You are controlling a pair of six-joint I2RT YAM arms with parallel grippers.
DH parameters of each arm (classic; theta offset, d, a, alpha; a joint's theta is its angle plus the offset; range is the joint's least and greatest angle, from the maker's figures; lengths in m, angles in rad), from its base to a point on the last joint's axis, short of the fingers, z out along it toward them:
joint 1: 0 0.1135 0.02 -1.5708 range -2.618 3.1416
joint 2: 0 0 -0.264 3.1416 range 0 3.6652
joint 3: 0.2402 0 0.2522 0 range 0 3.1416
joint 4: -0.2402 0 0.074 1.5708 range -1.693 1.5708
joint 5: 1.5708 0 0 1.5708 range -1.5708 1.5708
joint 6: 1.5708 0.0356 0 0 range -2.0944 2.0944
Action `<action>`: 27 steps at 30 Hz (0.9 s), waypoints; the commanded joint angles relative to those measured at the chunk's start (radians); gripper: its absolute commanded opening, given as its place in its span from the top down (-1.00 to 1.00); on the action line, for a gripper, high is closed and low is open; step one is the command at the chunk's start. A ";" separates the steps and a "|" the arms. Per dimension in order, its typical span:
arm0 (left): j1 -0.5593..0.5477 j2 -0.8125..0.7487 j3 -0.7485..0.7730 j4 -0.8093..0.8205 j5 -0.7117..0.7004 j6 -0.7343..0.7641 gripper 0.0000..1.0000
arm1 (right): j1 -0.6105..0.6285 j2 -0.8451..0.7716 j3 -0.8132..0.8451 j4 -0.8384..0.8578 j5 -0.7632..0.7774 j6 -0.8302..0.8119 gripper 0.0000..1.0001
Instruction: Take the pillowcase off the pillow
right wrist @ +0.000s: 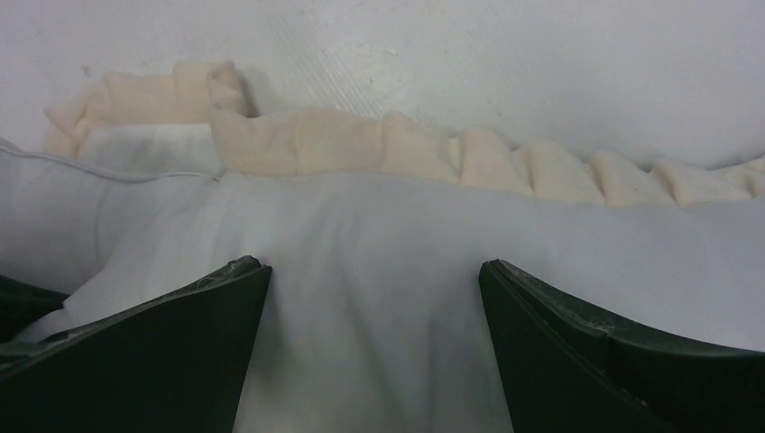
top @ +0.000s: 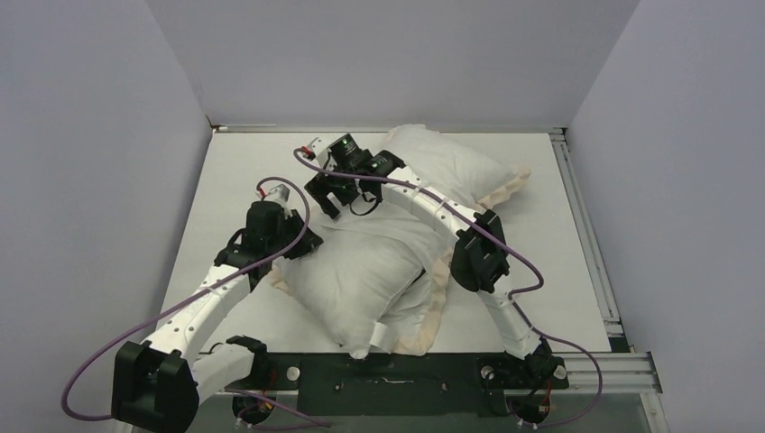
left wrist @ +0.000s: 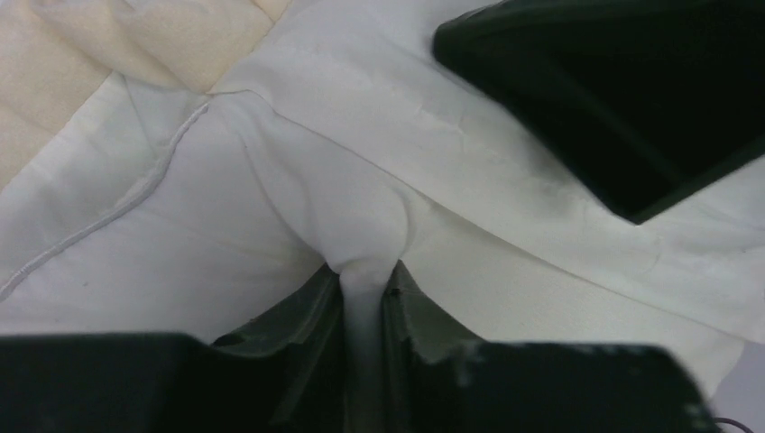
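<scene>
The pillow (top: pixel 356 284) is a plump white cushion at the front centre, with its tag (top: pixel 383 338) at the near end. The pillowcase (top: pixel 451 167) lies white face up. Its cream frill (top: pixel 507 189) shows at the back right and beside the pillow's front. My left gripper (top: pixel 305 245) is at the pillow's left edge, shut on a fold of white pillowcase fabric (left wrist: pixel 361 216) near the frill (left wrist: pixel 135 36). My right gripper (top: pixel 327 200) is open, jaws wide, just above the pillowcase (right wrist: pixel 379 216), with the frill (right wrist: pixel 361 144) beyond it.
The white table (top: pixel 253 171) is walled in grey at the left, back and right. A metal rail (top: pixel 586 234) runs along the right edge. My right arm (top: pixel 474 248) lies across the bedding. A black gripper part (left wrist: pixel 613 99) hangs close over the left gripper's view.
</scene>
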 commanded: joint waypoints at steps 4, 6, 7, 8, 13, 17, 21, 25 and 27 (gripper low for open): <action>-0.024 -0.010 -0.007 -0.135 -0.056 0.015 1.00 | 0.003 -0.043 -0.120 -0.046 0.232 -0.054 -0.23; -0.024 -0.021 -0.003 -0.150 -0.077 0.016 1.00 | -0.014 -0.068 -0.157 -0.028 0.273 -0.044 0.26; -0.024 -0.030 0.000 -0.154 -0.086 0.014 1.00 | -0.025 -0.080 -0.168 -0.023 0.291 -0.038 0.50; -0.024 -0.037 0.003 -0.159 -0.096 0.014 1.00 | -0.037 -0.091 -0.177 -0.016 0.311 -0.028 0.73; -0.023 -0.078 0.035 -0.209 -0.167 0.013 1.00 | -0.134 -0.149 -0.196 0.020 0.362 0.059 0.89; -0.018 -0.120 0.075 -0.266 -0.226 0.026 1.00 | -0.236 -0.208 -0.207 0.063 0.392 0.164 0.89; 0.000 -0.163 0.097 -0.302 -0.249 0.028 1.00 | -0.336 -0.274 -0.235 0.135 0.396 0.250 0.89; 0.016 -0.202 0.117 -0.343 -0.291 0.023 1.00 | -0.465 -0.350 -0.294 0.231 0.340 0.347 0.89; 0.025 -0.218 0.124 -0.360 -0.309 0.026 1.00 | -0.528 -0.385 -0.336 0.270 0.313 0.395 0.89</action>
